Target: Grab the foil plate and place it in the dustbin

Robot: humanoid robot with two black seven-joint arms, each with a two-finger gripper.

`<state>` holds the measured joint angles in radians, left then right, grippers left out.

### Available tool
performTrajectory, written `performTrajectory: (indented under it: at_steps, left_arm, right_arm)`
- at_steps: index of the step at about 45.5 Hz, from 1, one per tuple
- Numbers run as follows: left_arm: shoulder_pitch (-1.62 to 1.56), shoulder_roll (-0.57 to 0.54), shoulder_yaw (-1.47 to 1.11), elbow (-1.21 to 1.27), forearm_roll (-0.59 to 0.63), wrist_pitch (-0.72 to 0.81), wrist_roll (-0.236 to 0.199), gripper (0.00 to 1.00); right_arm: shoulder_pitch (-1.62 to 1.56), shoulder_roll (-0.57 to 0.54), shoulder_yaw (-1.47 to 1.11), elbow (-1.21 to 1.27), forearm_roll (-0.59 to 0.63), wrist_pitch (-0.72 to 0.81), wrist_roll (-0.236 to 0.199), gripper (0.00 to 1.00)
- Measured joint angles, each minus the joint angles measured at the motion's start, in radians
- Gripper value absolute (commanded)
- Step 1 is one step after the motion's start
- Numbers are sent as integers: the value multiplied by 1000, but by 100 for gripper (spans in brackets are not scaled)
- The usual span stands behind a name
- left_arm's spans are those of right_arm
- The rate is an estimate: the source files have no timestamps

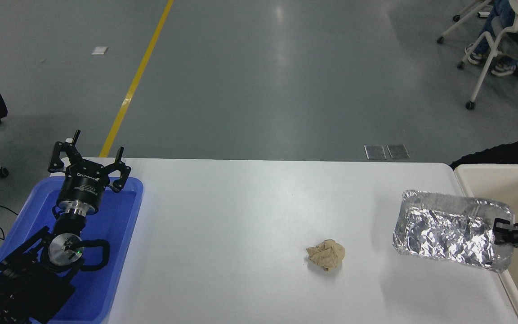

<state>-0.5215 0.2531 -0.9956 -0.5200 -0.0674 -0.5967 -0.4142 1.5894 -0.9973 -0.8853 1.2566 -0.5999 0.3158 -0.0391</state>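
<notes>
White print on the left gripper (89,158) is illegible.

shiny crinkled silver aluminium-foil plate (448,231): bright, creased metal foil in my grip
small crumpled tan paper ball (326,254): matt, wrinkled
cream plastic rectangular dustbin (488,171): smooth, dull sheen
blue plastic tray (126,225): smooth, glossy
white table (241,225): smooth, faintly reflective

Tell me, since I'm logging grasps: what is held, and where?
Right end effector grips the shiny crinkled silver foil plate by its right-end rim.
</notes>
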Motion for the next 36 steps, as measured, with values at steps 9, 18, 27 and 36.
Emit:
performTrajectory:
  at_steps: [9, 18, 27, 36]
  left_arm:
    - [0, 0, 0, 0, 0, 0, 0, 100]
    - [0, 0, 0, 0, 0, 0, 0, 100]
    - [0, 0, 0, -1, 0, -1, 0, 100]
    - [0, 0, 0, -1, 0, -1, 0, 100]
  right_arm:
    - [233, -11, -72, 0, -2, 157, -5, 0]
    - [408, -10, -114, -2, -13, 282, -8, 0]
    - [553, 8, -162, -8, -23, 371, -9, 0]
    - [621, 23, -188, -9, -26, 406, -10, 0]
